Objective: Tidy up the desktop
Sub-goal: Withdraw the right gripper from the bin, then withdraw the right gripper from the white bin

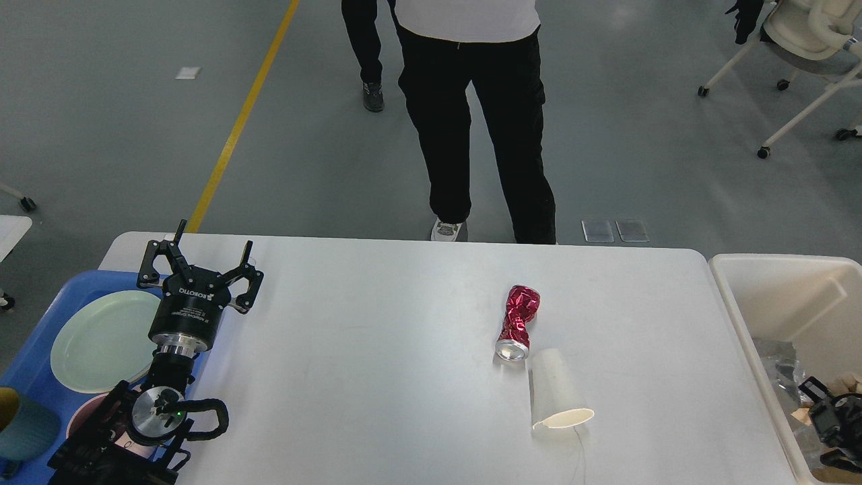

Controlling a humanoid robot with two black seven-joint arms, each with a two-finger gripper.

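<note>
Nearest, the right gripper (pixel 827 431) hangs dark inside the cream bin (pixel 774 296) over crumpled plastic and cardboard; whether its fingers are spread, I cannot tell. A blue tray (pixel 40 316) at left holds a pale green plate (pixel 101 340) and cups. The left gripper (pixel 199 258) has its fingers spread, empty. The white tabletop (pixel 377 350) fills the middle, bearing a tipped paper cup (pixel 555 397) just beside a crushed red can (pixel 517 322).
</note>
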